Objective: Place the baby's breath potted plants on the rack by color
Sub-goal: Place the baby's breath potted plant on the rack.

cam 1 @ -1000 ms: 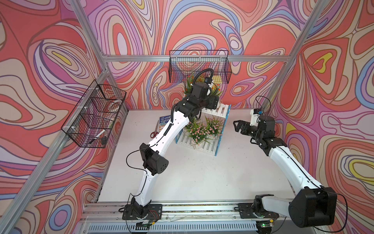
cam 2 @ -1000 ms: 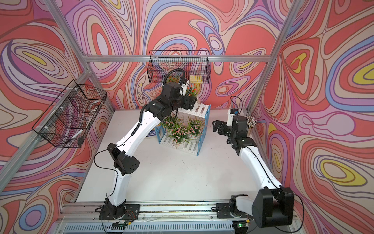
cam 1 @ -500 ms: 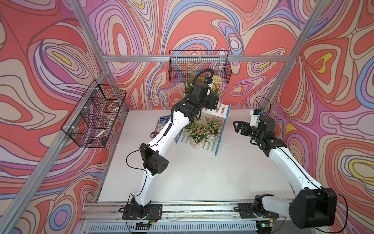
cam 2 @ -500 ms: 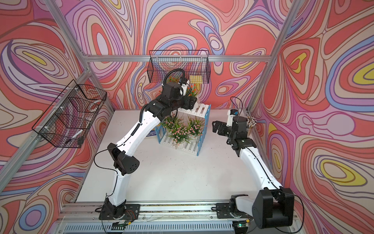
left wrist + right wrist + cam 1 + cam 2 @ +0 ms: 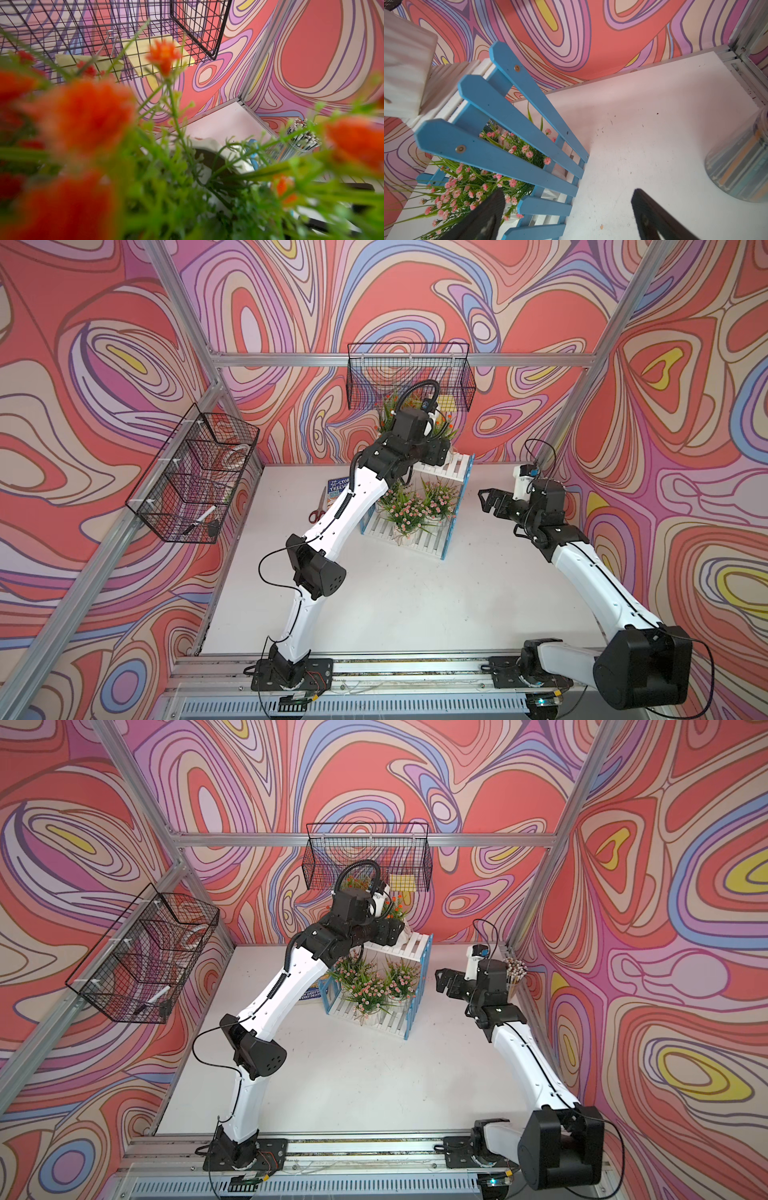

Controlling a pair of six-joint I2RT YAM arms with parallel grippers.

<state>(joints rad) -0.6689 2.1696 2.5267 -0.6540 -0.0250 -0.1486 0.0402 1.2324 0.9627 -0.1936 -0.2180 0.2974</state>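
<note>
The rack (image 5: 456, 506) (image 5: 417, 986) stands at the back of the table, white slats between blue picket sides (image 5: 500, 153). Three pink baby's breath potted plants (image 5: 409, 512) (image 5: 368, 990) (image 5: 471, 187) crowd its lower tier. My left gripper (image 5: 448, 452) is over the top tier, shut on the white pot (image 5: 405, 927) (image 5: 404, 62) of an orange-red plant (image 5: 164, 54), whose blooms hide the jaws in the left wrist view. Another orange-red plant (image 5: 388, 410) shows behind that wrist. My right gripper (image 5: 484, 502) (image 5: 566, 194) hangs open and empty just right of the rack.
Black wire baskets hang on the back wall (image 5: 409, 373) and the left wall (image 5: 195, 481); the back one holds yellow notes (image 5: 402, 882). A book (image 5: 338, 487) and scissors (image 5: 318, 508) lie left of the rack. A jar of pencils (image 5: 515, 973) (image 5: 741, 166) stands in the back right corner.
</note>
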